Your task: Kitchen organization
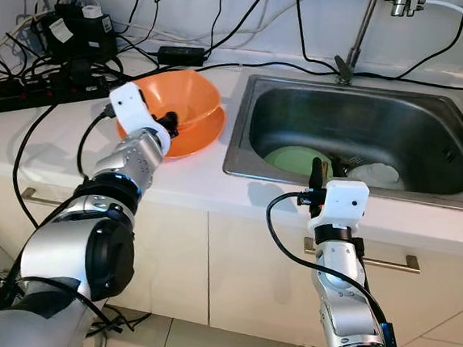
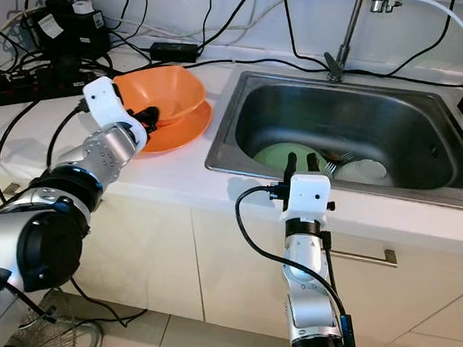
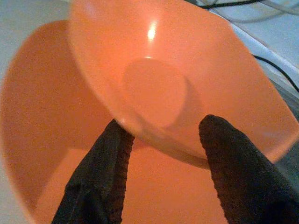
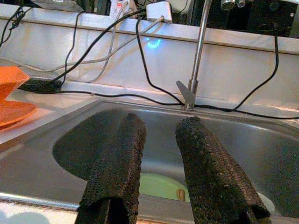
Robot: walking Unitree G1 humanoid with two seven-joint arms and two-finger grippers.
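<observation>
Left tool (image 3: 161, 135): fingers spread around rim of tilted orange plastic bowl (image 1: 177, 96), over orange plate (image 1: 198, 138).
Right tool (image 4: 159, 161): spread, holding nothing, before steel sink (image 1: 424, 194).

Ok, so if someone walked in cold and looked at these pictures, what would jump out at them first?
Probably the glossy orange plastic bowl, tilted on a matching orange plate on the white counter, with the left gripper open at its rim. Next, the stainless steel sink to the right, holding a pale green plate, with the right gripper open at its front edge.

One orange bowl (image 1: 177, 100), one orange plate (image 1: 198, 142) (beneath it), two sink dishes (image 1: 297, 161).
</observation>
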